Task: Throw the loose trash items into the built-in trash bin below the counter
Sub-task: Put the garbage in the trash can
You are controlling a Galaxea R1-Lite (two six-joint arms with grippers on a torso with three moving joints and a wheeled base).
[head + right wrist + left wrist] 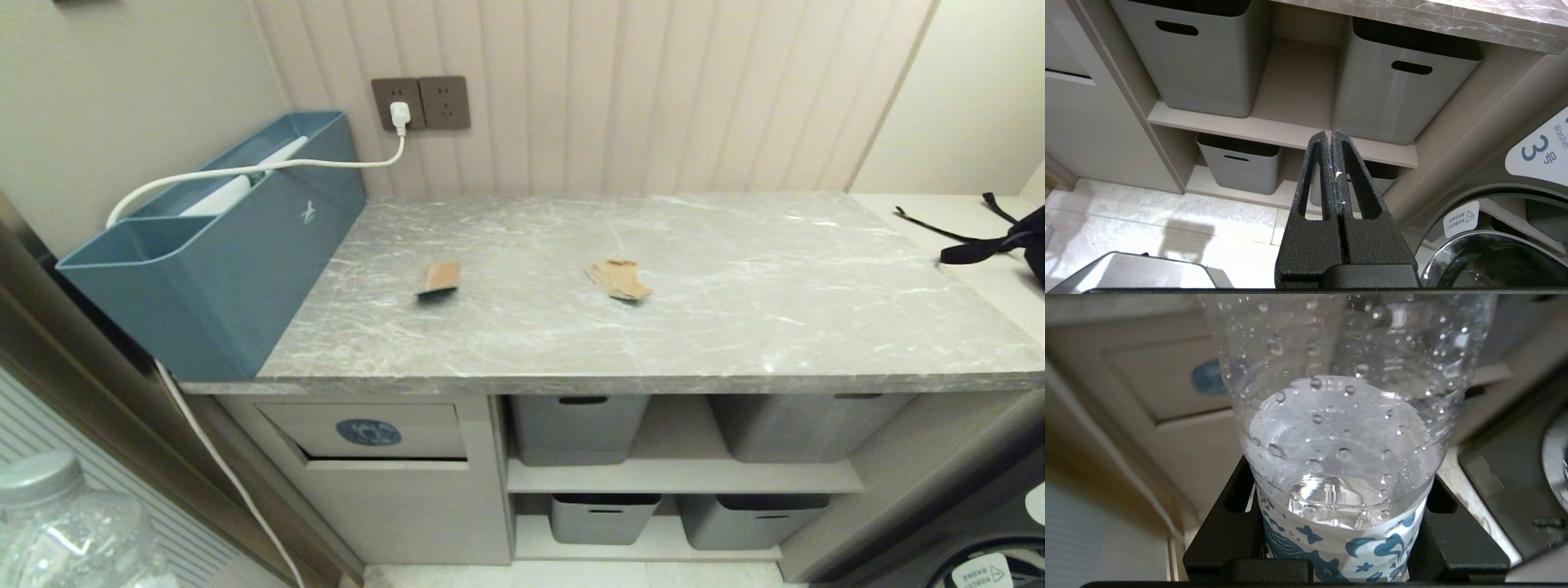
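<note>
Readable marks on the washer

A white label on the washing machine reads a large blue "3" and "Washer"; the small warning sticker below is too small to read.

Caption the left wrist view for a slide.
Left pincer grips a clear plastic water bottle by its labelled waist, facing the beige trash bin flap with its blue sticker.

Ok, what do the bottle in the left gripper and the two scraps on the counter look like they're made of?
Bottle: thin clear plastic, glossy, droplets inside, printed paper or film label. Small card piece: stiff tan card, matte, folded with a dark front edge. Torn scrap: brown cardboard, matte, ragged and crumpled. Counter: polished grey marble-look slab; real stone or laminate is unclear.
</note>
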